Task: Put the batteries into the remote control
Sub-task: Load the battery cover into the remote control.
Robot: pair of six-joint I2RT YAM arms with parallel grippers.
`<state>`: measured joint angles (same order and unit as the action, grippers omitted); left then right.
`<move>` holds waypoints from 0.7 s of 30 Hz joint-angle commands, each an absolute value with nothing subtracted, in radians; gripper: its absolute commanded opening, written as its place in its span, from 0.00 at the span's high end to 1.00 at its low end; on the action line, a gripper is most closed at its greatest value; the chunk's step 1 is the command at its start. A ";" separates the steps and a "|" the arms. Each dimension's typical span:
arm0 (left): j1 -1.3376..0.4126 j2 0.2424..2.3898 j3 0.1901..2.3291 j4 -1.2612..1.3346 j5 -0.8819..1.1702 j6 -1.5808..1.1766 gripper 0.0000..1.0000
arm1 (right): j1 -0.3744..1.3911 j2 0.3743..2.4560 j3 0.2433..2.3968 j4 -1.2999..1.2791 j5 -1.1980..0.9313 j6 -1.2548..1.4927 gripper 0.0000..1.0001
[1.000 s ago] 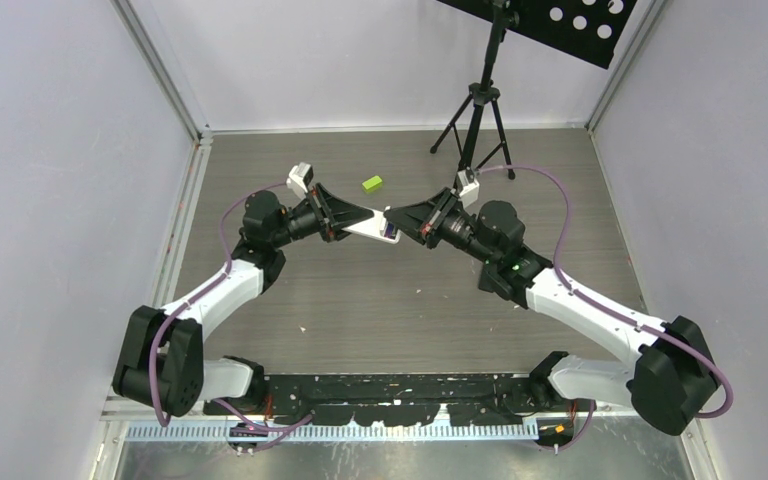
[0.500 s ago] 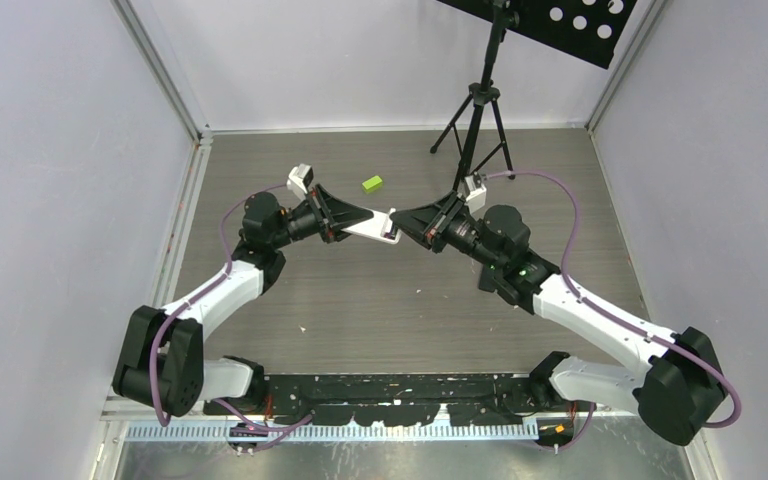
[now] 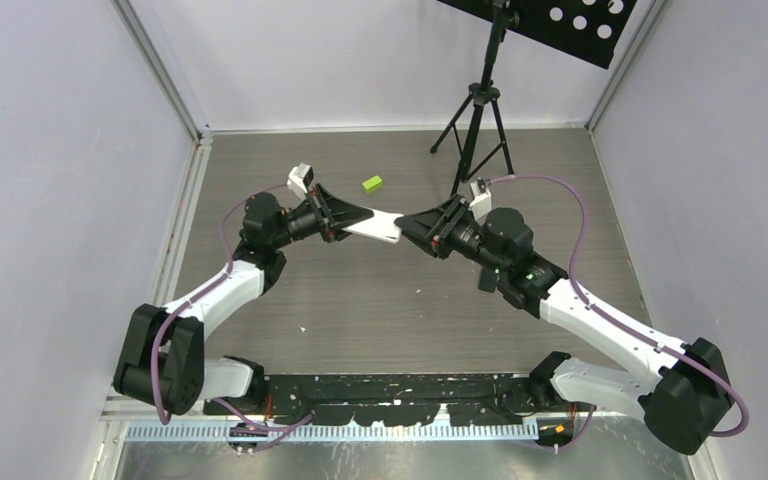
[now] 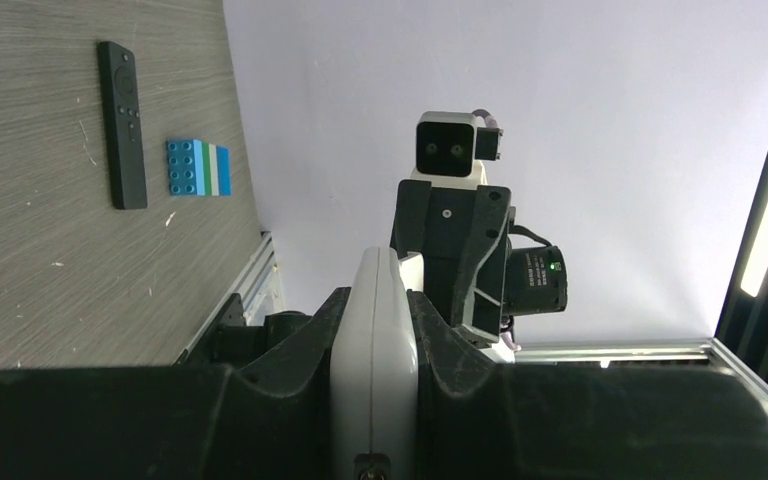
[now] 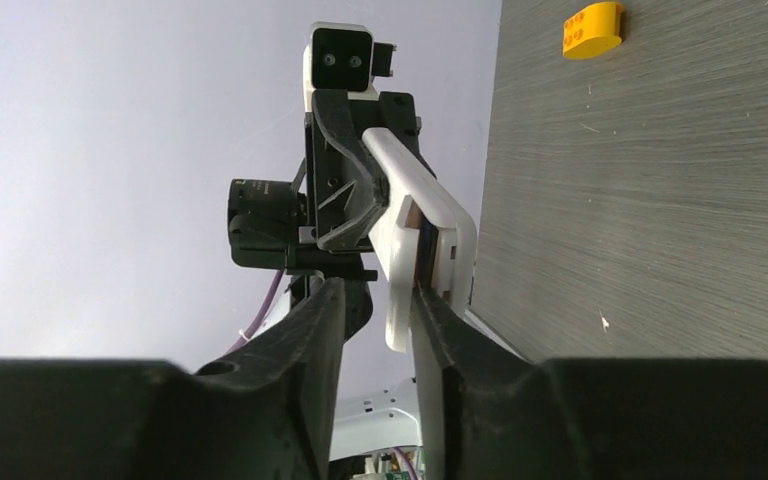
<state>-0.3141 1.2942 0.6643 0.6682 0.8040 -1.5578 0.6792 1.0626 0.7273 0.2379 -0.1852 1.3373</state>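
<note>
My left gripper (image 3: 352, 219) is shut on a white remote control (image 3: 378, 226) and holds it in the air over the table's middle. In the left wrist view the remote (image 4: 375, 335) is clamped edge-on between the left gripper's (image 4: 375, 300) jaws. My right gripper (image 3: 409, 222) faces it at the remote's free end. In the right wrist view a thin white cover stands slightly off the remote (image 5: 422, 205). The right gripper (image 5: 372, 300) is open, one finger against the cover's tip and a gap on the other side. The batteries are hidden.
A green block (image 3: 372, 183) lies on the table behind the grippers, near a black tripod (image 3: 476, 115). The left wrist view shows a black remote (image 4: 123, 125) beside a blue brick (image 4: 198, 167). A yellow brick (image 5: 592, 29) lies on the table in the right wrist view.
The right gripper's jaws have parted, and that arm has drawn back slightly to the right. The blue-purple patch at the remote's free end is now covered in white. The left gripper has not moved.
</note>
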 commanded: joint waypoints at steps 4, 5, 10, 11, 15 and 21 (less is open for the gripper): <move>-0.304 1.273 0.658 0.752 0.800 -1.574 1.00 | 0.673 1.022 0.740 0.137 -0.193 1.283 0.56; -0.304 1.272 0.657 0.752 0.801 -1.574 1.00 | 0.671 1.018 0.741 0.133 -0.199 1.282 0.56; -0.298 1.273 0.661 0.739 0.800 -1.560 1.00 | 0.660 0.996 0.750 0.116 -0.232 1.278 0.49; -0.298 1.270 0.661 0.737 0.800 -1.559 1.00 | 0.660 0.991 0.751 0.112 -0.228 1.273 0.45; -0.298 1.273 0.660 0.735 0.807 -1.556 1.00 | 0.658 0.987 0.746 0.121 -0.215 1.256 0.34; -0.298 1.263 0.659 0.732 0.815 -1.555 1.00 | 0.658 1.038 0.764 0.172 -0.232 1.241 0.28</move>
<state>-0.3042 1.2945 0.6518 0.6769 0.8043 -1.5635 0.6632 1.0149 0.7273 0.1066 -0.2123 1.2690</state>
